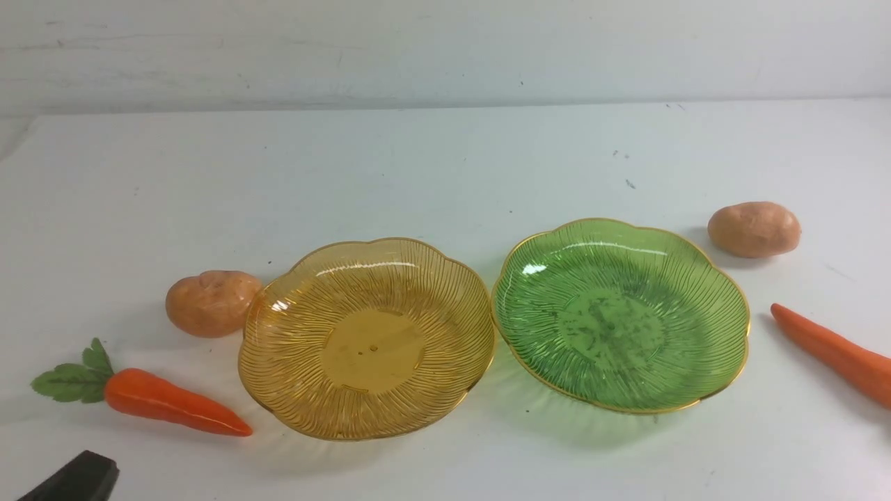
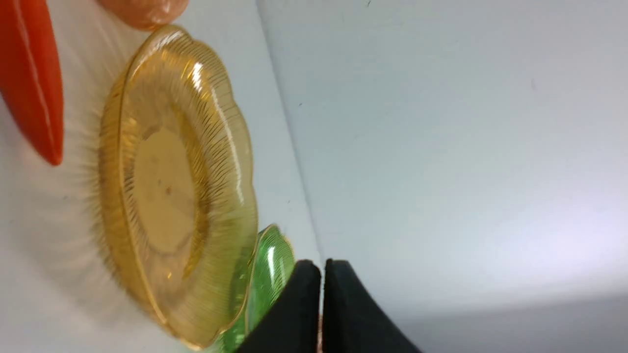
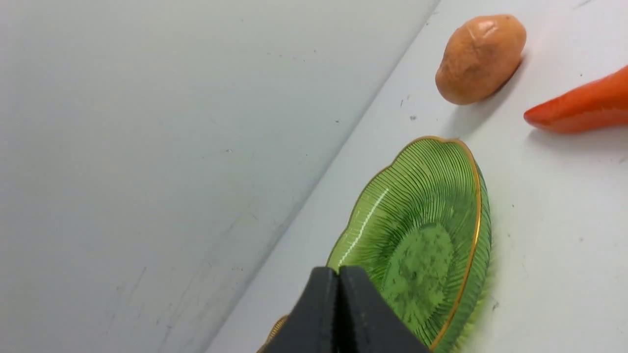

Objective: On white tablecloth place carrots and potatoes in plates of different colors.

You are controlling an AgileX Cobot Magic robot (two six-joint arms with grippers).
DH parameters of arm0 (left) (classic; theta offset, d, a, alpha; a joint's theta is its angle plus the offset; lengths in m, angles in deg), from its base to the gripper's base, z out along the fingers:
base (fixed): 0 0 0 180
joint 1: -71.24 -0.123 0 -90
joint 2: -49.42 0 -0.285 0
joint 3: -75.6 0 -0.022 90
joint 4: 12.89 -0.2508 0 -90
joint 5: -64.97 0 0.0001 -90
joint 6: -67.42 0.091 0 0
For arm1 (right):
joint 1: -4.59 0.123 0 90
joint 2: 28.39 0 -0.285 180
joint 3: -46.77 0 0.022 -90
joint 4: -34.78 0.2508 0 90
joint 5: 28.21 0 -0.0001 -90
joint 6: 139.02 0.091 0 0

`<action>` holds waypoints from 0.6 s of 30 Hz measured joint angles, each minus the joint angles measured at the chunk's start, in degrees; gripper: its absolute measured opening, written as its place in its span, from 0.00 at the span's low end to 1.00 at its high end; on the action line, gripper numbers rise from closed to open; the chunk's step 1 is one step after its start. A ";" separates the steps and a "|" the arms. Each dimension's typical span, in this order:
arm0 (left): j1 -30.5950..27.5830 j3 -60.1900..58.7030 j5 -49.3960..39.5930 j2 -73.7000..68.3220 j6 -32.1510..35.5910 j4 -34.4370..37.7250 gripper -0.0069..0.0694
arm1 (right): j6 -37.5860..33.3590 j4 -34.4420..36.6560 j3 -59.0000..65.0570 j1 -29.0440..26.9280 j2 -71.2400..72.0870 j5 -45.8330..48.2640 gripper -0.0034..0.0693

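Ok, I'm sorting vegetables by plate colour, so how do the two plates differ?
The yellow plate lies left, the green plate right and slightly farther back. The yellow plate's base looks clear, the green plate's mottled. Both are empty, ribbed, scalloped, gold-rimmed.

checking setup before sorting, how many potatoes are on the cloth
2. The left potato sits by the amber plate, on its left; the right potato sits right of the green plate.

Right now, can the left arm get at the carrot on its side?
Probably yes. The left carrot lies flat on open tablecloth just ahead of the left gripper, nothing between them; its tip nears the amber plate. The gripper is shut, so it must open first.
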 joint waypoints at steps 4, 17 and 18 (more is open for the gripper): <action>0.00 2.30 1.89 0.00 5.52 0.61 0.09 | 0.00 0.54 0.00 0.00 0.00 -2.20 0.03; 0.00 31.41 -24.66 -25.59 34.51 -3.17 0.09 | -8.79 -5.01 -13.54 0.00 -1.25 -5.75 0.03; 0.00 33.61 -28.43 -29.52 35.70 -4.52 0.09 | -11.25 -6.58 -17.38 0.00 -2.72 -2.50 0.03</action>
